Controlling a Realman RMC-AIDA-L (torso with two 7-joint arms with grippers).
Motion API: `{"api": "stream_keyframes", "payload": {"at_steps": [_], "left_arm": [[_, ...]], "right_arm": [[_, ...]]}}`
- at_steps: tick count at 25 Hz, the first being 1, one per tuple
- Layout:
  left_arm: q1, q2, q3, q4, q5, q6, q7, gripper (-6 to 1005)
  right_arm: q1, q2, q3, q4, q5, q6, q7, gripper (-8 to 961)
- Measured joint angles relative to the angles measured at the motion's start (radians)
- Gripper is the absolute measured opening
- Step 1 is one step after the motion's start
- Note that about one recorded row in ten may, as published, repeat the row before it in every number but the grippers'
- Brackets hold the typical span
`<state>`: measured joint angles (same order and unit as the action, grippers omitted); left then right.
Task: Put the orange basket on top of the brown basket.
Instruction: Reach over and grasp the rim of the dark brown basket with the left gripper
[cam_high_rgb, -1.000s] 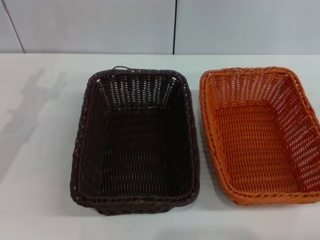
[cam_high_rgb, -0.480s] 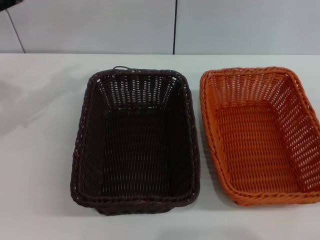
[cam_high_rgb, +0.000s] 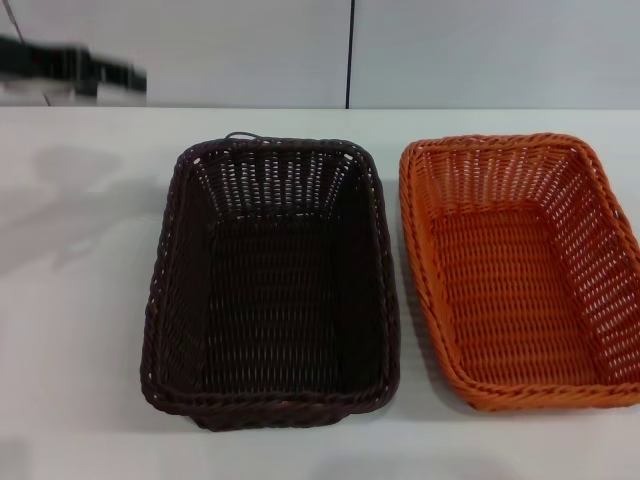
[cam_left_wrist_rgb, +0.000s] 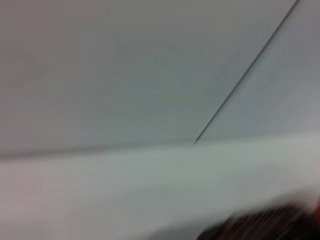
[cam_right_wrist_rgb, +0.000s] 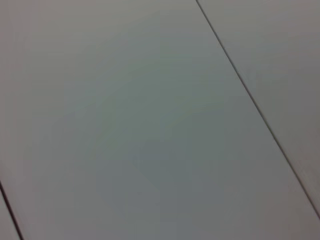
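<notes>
Surveying the head view, we find the brown basket standing upright on the white table, slightly to the 9 o'clock side of centre, its mouth open upward. The orange basket stands just beside it toward 3 o'clock, also upright and mouth up, with a narrow strip of table showing between the two braided rims; the baskets do not touch. The orange basket's 3 o'clock edge runs out of the head view. We record that the orange basket rests on the table alone and is not on top of the brown basket.

We note the left arm as a dark, blurred shape at the 10 o'clock corner of the head view, raised above the table's far edge and well apart from both baskets. We cannot tell whether its gripper is wide, narrow or holding anything. Its shadow lies on the table at 9 o'clock of the brown basket.

We see in the left wrist view the pale wall, the table edge, and a dark blurred sliver of the brown basket.

We see in the right wrist view only pale wall panels with dark seams; the right gripper appears in no view
</notes>
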<state>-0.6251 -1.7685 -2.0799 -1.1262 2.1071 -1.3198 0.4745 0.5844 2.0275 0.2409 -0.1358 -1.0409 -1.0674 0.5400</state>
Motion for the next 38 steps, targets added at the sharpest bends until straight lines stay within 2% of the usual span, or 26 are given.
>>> {"api": "stream_keyframes", "payload": {"at_steps": [3, 4, 6, 7, 8, 11, 13, 15, 17, 20, 23, 27, 29, 38], "left_arm": [[0.000, 0.000, 0.000, 0.000, 0.000, 0.000, 0.000, 775], [-0.026, -0.042, -0.007, -0.070, 0.182, -0.072, -0.086, 774], [-0.026, -0.042, -0.007, -0.070, 0.182, -0.072, -0.086, 774], [-0.088, -0.166, -0.059, -0.190, 0.450, -0.229, -0.142, 774], [-0.103, -0.203, -0.073, -0.219, 0.510, -0.263, -0.153, 774], [-0.103, -0.203, -0.073, -0.219, 0.510, -0.263, -0.153, 773], [-0.119, -0.272, -0.074, -0.252, 0.587, -0.288, -0.197, 773], [-0.120, -0.284, -0.071, -0.251, 0.592, -0.279, -0.214, 772], [-0.120, -0.284, -0.071, -0.251, 0.592, -0.279, -0.214, 772], [-0.094, -0.290, -0.018, -0.237, 0.592, -0.237, -0.275, 772], [-0.072, -0.293, 0.013, -0.237, 0.585, -0.216, -0.301, 771], [-0.053, -0.293, 0.045, -0.237, 0.580, -0.202, -0.327, 770], [-0.022, -0.295, 0.102, -0.244, 0.578, -0.170, -0.373, 770], [0.002, -0.295, 0.142, -0.240, 0.554, -0.132, -0.402, 752]], "right_arm": [[0.000, -0.009, 0.000, -0.005, 0.000, 0.025, 0.000, 542], [0.000, -0.009, 0.000, -0.005, 0.000, 0.025, 0.000, 542], [0.000, -0.014, 0.001, -0.006, 0.000, 0.028, -0.001, 542], [0.000, -0.017, 0.003, -0.007, 0.001, 0.029, -0.001, 542], [0.000, -0.020, 0.005, -0.008, 0.001, 0.030, -0.001, 542], [0.002, -0.028, 0.009, -0.008, 0.003, 0.037, -0.001, 542], [0.006, -0.033, 0.009, -0.008, 0.008, 0.041, -0.002, 542], [0.008, -0.035, 0.009, -0.009, 0.008, 0.042, -0.002, 542], [0.010, -0.040, 0.009, -0.013, 0.009, 0.046, -0.003, 542], [0.014, -0.050, 0.004, -0.017, 0.009, 0.054, -0.003, 541], [0.020, -0.061, 0.000, -0.018, 0.006, 0.073, -0.009, 541], [0.026, -0.063, -0.001, -0.018, 0.006, 0.077, -0.034, 541], [0.031, -0.064, -0.001, -0.018, 0.005, 0.077, -0.048, 541], [0.034, -0.074, -0.017, -0.017, 0.002, 0.077, -0.053, 541]]}}
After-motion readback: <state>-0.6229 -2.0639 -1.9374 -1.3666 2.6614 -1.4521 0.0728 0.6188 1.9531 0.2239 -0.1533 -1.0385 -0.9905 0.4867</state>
